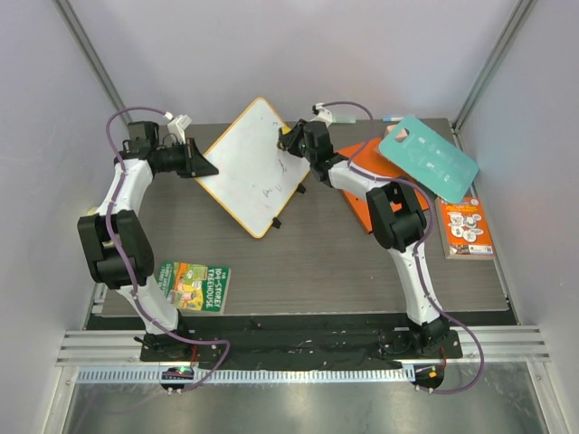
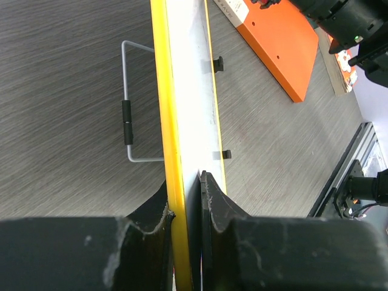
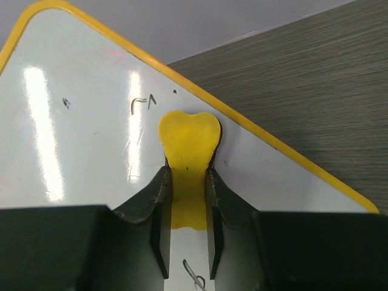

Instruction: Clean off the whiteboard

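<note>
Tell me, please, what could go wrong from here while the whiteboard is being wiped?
1. The left gripper pinches the whiteboard only at its rim, so wiping pressure may twist it or make it slip.
2. The yellow pad in the right gripper is small, so scattered black marks could be missed.
3. The right arm works close to the teal card and might knock it.
</note>
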